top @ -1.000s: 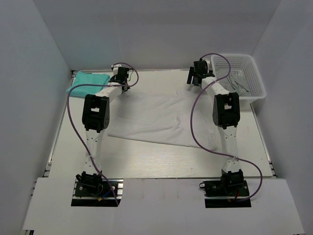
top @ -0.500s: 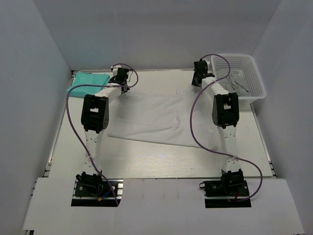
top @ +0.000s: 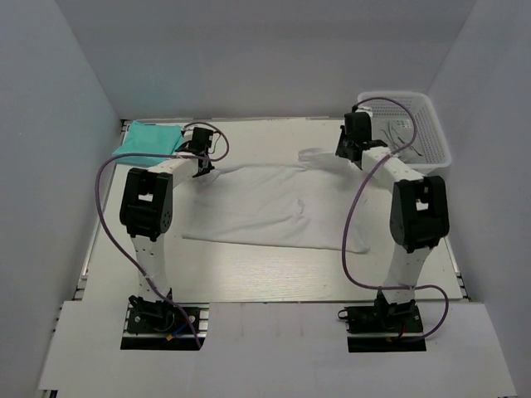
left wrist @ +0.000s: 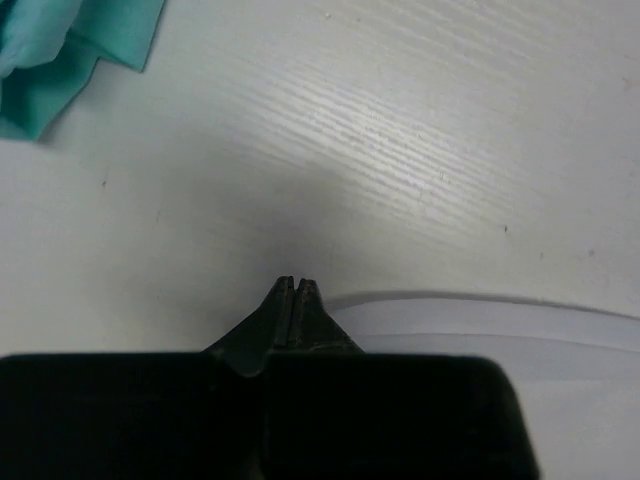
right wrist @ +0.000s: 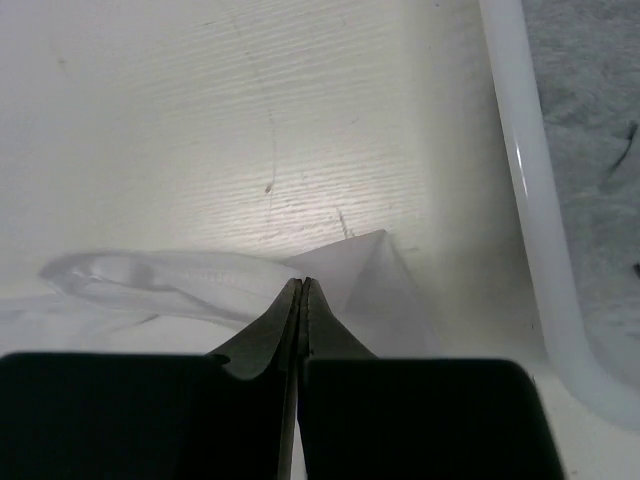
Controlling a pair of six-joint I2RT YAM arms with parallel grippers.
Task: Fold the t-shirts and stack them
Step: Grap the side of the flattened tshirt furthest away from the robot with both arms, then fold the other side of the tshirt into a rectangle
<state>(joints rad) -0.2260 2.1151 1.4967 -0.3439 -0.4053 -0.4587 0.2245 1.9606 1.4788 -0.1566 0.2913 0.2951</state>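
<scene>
At the far left corner the teal t-shirt (top: 151, 137) lies folded, close beside the left gripper and arm, which could brush it with a small move. Just to its right, the left gripper (left wrist: 297, 287) sits low on the table (top: 249, 274) at the far left corner of the white t-shirt (top: 274, 203), its fingers pressed together. The cloth edge runs right up beside them, but I cannot tell whether any fabric is actually caught between them. That looks like the main hazard: if the pinch holds only a thin hem or nothing, a lift would probably leave that corner behind and the fold would come out skewed. The white shirt lies spread flat across the middle of the table with wrinkles near its centre, which could be creased into the fold. On the right, the right gripper (right wrist: 301, 287) is closed tight on the far right corner, which peaks up into its tips. The grip looks shallow and could slip under tension. The basket (right wrist: 520, 170) stands just beside it, so a rightward drift could knock its rim.
</scene>
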